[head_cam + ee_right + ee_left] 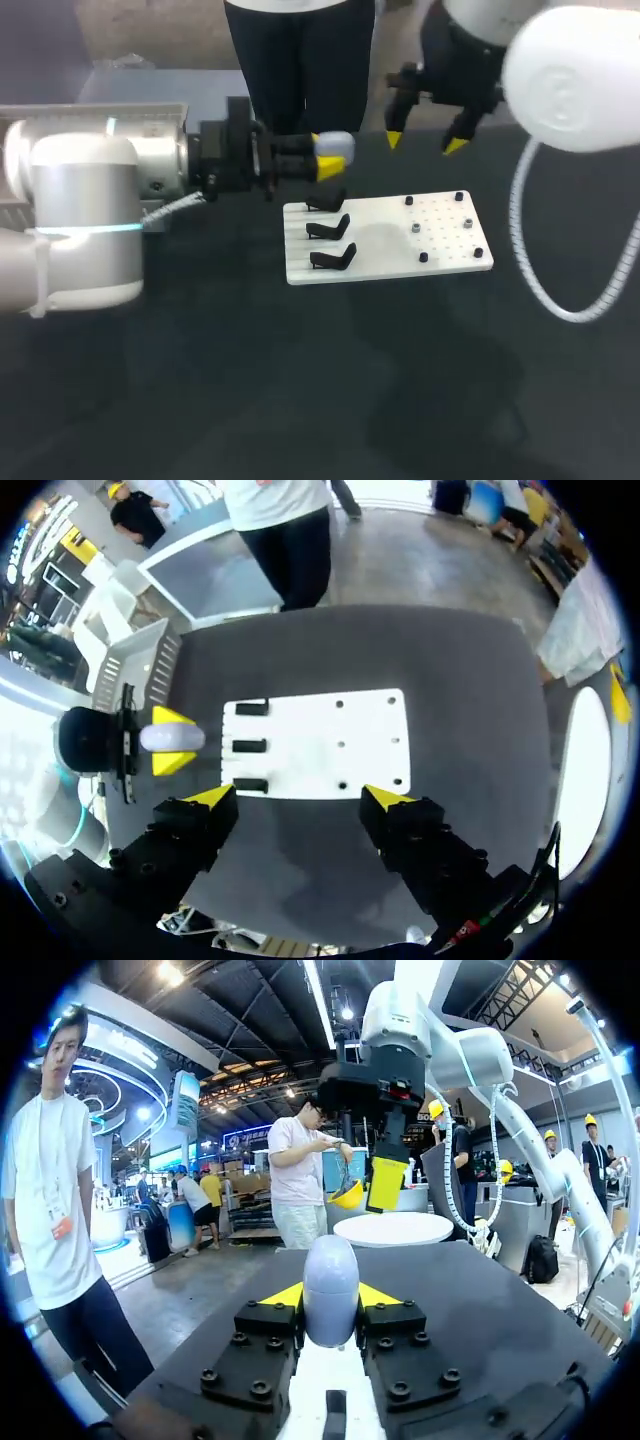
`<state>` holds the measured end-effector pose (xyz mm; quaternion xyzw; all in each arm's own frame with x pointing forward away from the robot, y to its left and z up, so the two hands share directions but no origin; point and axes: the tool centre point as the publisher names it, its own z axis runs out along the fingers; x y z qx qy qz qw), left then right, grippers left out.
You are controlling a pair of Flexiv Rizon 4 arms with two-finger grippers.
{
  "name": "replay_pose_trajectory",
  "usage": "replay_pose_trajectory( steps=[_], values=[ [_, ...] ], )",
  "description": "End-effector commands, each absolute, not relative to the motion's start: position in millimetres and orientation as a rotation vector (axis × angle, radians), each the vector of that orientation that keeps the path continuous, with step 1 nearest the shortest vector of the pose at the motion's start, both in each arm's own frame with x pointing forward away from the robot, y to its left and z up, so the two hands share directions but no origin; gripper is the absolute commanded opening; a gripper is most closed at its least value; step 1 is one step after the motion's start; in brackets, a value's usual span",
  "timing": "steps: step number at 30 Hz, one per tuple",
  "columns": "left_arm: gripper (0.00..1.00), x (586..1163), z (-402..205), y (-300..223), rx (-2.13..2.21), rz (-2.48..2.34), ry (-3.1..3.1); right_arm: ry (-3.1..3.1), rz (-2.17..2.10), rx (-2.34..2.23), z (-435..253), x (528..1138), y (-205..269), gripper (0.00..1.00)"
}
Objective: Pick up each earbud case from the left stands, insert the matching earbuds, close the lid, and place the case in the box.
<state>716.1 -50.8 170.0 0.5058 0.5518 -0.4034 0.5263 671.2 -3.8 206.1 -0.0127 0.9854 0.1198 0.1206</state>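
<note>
Pinching a pale grey earbud case (336, 146) between its two yellow tips, the left gripper (329, 157) holds it in the air over the dark table (200, 380), with the fingers lying level and pointing across toward the other arm. In the left wrist view the case (331, 1295) stands upright between the left gripper's (330, 1300) black finger blocks, a yellow tip touching it on each side and its rounded end poking out past them. Seen from the right wrist, the case (172, 738) hangs just beside the stand edge of the white board (330, 750), apart from all three black stands (249, 746). That white board (400, 240) lies flat near the middle of the table; its stands (328, 230) sit in a row along its left edge, and a few small black pegs (458, 196) and two metal nuts (415, 228) dot its right part. The right gripper (424, 141) hangs above the far side of the board with its fingers pointing down and spread wide, nothing between them. In its own wrist view the right gripper (300, 800) shows the yellow tips well apart, with the near edge of the board showing in the gap. From the left wrist view one yellow fingertip (385, 1182) of the right gripper hangs ahead of the case, above the table's far end.
</note>
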Motion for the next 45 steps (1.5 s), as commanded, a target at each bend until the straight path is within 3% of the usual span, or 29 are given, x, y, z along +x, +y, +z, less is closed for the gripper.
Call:
replay_pose_trajectory(
  steps=[1,17,37,38,39,40,41,45],
  values=[
    [0.00,711.5,195.7,5.6,1.127,-0.832,1.337,2.728,0.367,0.020,201.5,654.2,-16.7,1.00],
    [0.00,759.2,201.6,173.7,0.929,-0.456,1.418,2.776,0.336,0.074,192.1,649.7,1.7,1.00],
    [0.00,801.5,109.2,267.0,0.807,-0.329,1.614,2.821,0.327,0.078,178.9,634.3,25.2,1.00],
    [0.10,803.1,105.6,268.5,0.791,-0.342,1.616,2.820,0.329,0.075,178.8,634.3,26.3,1.00],
    [0.44,804.2,104.1,269.1,0.797,-0.350,1.614,2.819,0.330,0.073,178.5,634.4,27.1,1.00],
    [0.89,805.2,102.7,269.0,0.802,-0.342,1.627,2.818,0.330,0.071,178.4,634.4,27.5,1.00],
    [1.00,805.6,102.0,269.0,0.794,-0.349,1.628,2.815,0.333,0.069,178.4,634.5,27.7,1.00],
    [1.00,802.2,103.6,269.0,0.785,-0.348,1.626,2.801,0.354,0.061,179.5,634.8,25.9,1.00]
  ],
)
